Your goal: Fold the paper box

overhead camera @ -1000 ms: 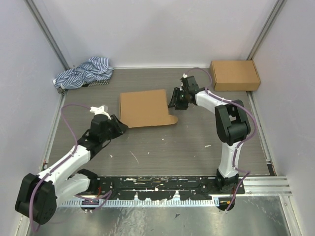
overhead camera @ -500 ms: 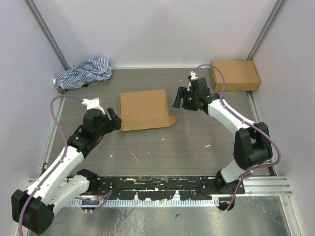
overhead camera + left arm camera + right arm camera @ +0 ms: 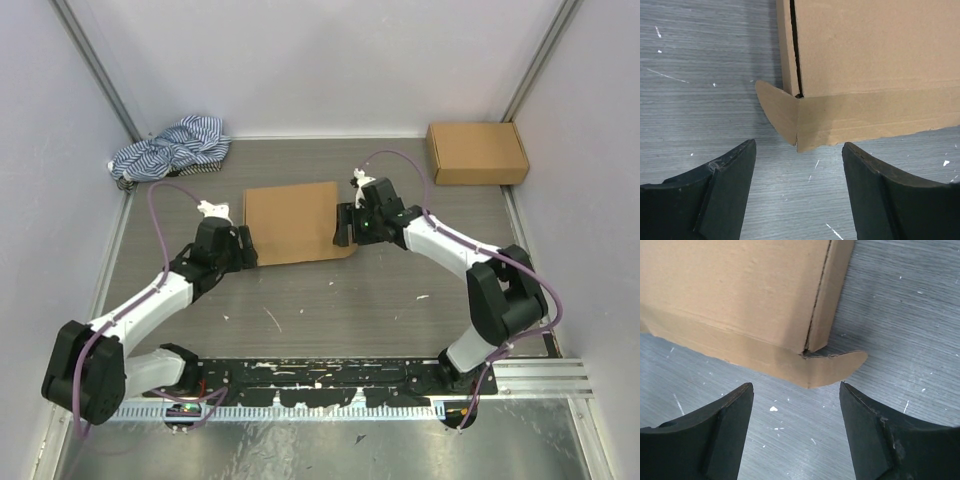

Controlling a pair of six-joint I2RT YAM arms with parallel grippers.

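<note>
Plain brown corrugated cardboard mailer box [image 3: 292,222] lies flat near the middle of the grey wood-grain table [image 3: 380,290], broad top panel facing up, long sides running left to right. Left gripper [image 3: 244,246] sits just beside the box's near-left corner, jaws spread wide, nothing between them. In the left wrist view a rounded cardboard tab [image 3: 777,112] sticks out from that corner onto the table, with a dark slit running between the narrow side strip and the top panel; the fingertips are short of the tab, not touching. Right gripper [image 3: 343,226] is at the right edge of the box toward the near-right corner, jaws likewise spread and holding nothing. The right wrist view shows a second rounded tab [image 3: 837,367] sticking out at that corner, raised off the table, just ahead of the fingers. A second closed brown cardboard box [image 3: 477,152] rests in the far right corner, well apart. A crumpled blue-and-white striped cloth [image 3: 170,148] lies in the far left corner.
</note>
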